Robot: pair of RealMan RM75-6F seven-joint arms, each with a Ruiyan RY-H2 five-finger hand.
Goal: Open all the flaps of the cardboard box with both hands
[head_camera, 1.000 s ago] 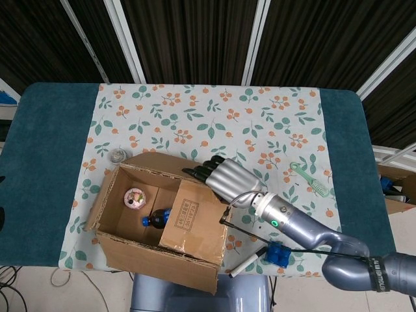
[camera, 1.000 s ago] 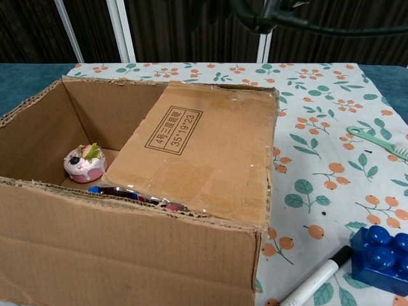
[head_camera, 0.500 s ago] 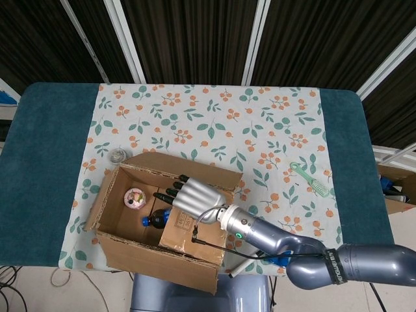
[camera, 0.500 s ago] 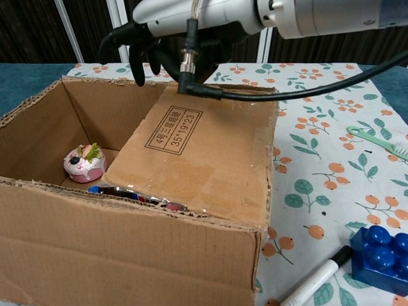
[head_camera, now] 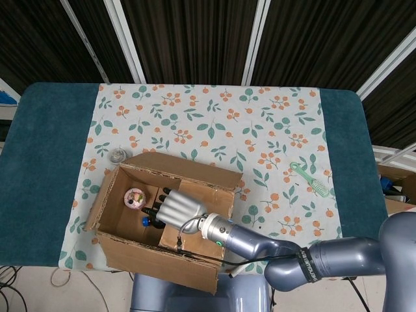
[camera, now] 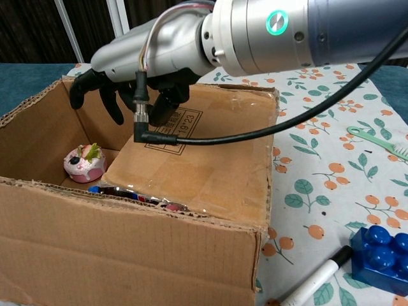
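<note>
While the brown cardboard box point(head_camera: 159, 218) sits near the front edge of the floral-clothed table point(head_camera: 273, 123), its right-side flap point(camera: 204, 159) slopes down into it. The right hand point(head_camera: 172, 209) hovers above that flap, fingers spread, holding nothing. Risk: pressing down could push the flap deeper onto the blue-capped bottle. Compared with a second ago, the hand has come leftward over the opening.

Right hand point(camera: 137, 67) over box flap point(camera: 197, 159) — perhaps touching.
</note>
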